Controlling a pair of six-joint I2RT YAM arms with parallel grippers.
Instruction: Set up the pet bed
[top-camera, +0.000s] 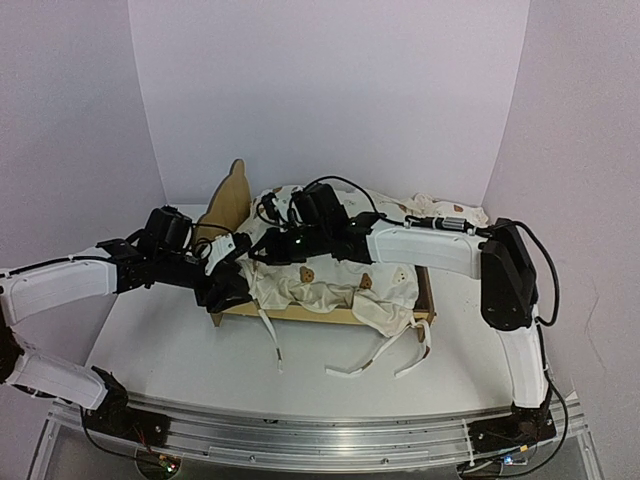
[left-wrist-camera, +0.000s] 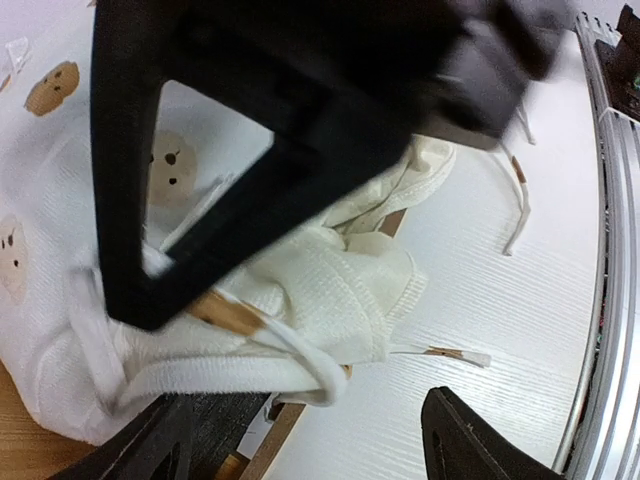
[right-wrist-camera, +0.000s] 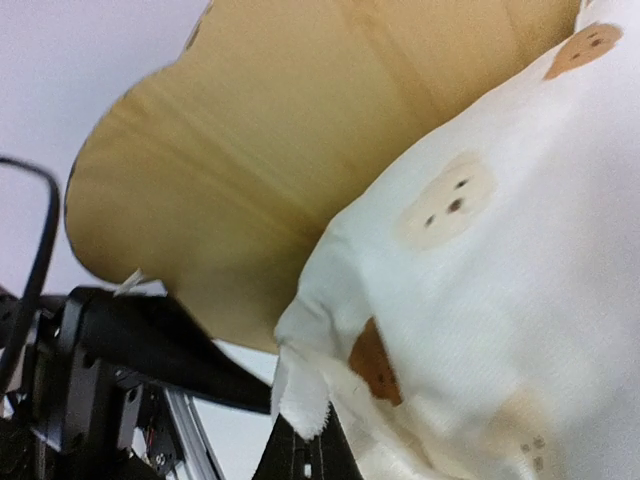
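The left gripper (left-wrist-camera: 302, 412) hangs wide open with nothing between its fingers (left-wrist-camera: 165, 445), low over the near left corner of the pet bed (top-camera: 330, 316). Under the gap lie a bunched corner of the cushion (top-camera: 330, 275) and a loop of tie string (left-wrist-camera: 230, 375). As far as the left wrist view shows, the fingers touch neither. Just right of it, the right gripper (right-wrist-camera: 300, 455) is closed right down on a small fold at the cushion's edge (the fold pokes out at the fingertips in the right wrist view). It sits close in front of the headboard (top-camera: 228, 198).

The pet bed sits about the middle of the table (top-camera: 180, 350), its long side parallel to the near edge. Its headboard stands upright at the end toward the table's left edge, and its pale wooden rail shows along the near side. The cushion, cream with small brown bears, lies rumpled over the bed and covers the base. At the bed's near right corner it spills over the rail. Several tie strings trail from it onto the table toward the near edge. The right arm (top-camera: 430, 248) reaches across the bed from the right, above the cushion. Beyond it, toward the table's far right corner, lies a small pillow (top-camera: 452, 212) in the same print (partly hidden by the arm).
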